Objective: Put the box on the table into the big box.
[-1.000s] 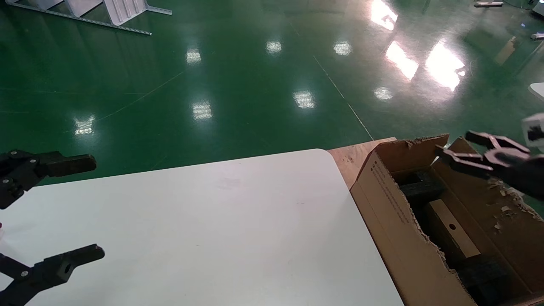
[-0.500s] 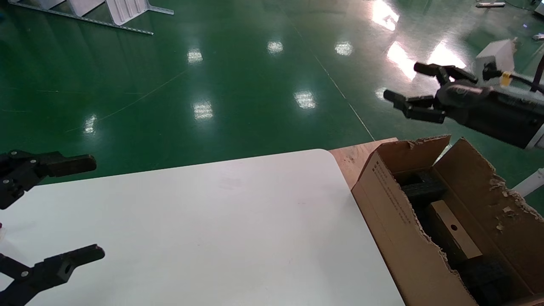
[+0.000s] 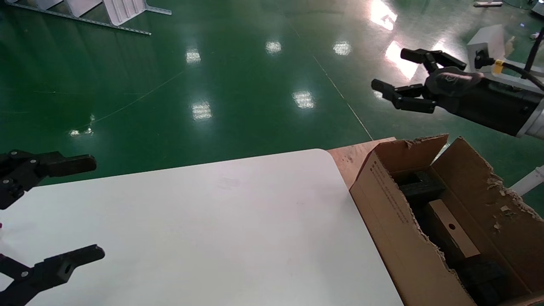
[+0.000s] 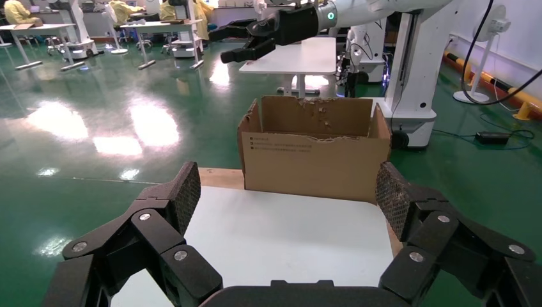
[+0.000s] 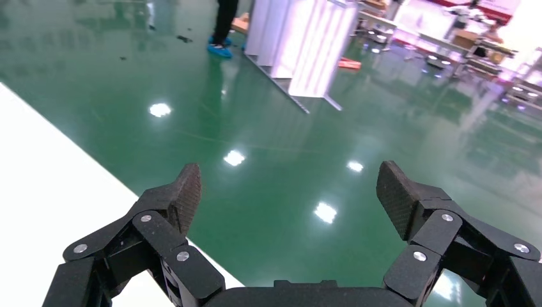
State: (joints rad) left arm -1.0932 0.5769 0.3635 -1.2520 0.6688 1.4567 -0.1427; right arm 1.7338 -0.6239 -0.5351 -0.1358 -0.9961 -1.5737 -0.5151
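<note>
The small brown box (image 3: 451, 231), with a round black hole in its top, lies inside the big box (image 3: 389, 199) among black foam blocks. The big box stands against the right end of the white table (image 3: 212, 221) and also shows in the left wrist view (image 4: 313, 163). My right gripper (image 3: 391, 69) is open and empty, raised high above the far end of the big box; it also shows in its own wrist view (image 5: 291, 185). My left gripper (image 3: 95, 207) is open and empty over the table's left end, and shows in its wrist view (image 4: 287, 192).
A wooden board (image 3: 350, 157) sticks out under the big box's far corner. Glossy green floor (image 3: 233, 85) lies beyond the table. A white robot base (image 4: 412, 96) and further white tables (image 4: 307, 57) stand behind the big box in the left wrist view.
My right gripper has risen from just above the big box's far rim to well above it, and moved left, open and empty. The small box and left arm have not moved.
</note>
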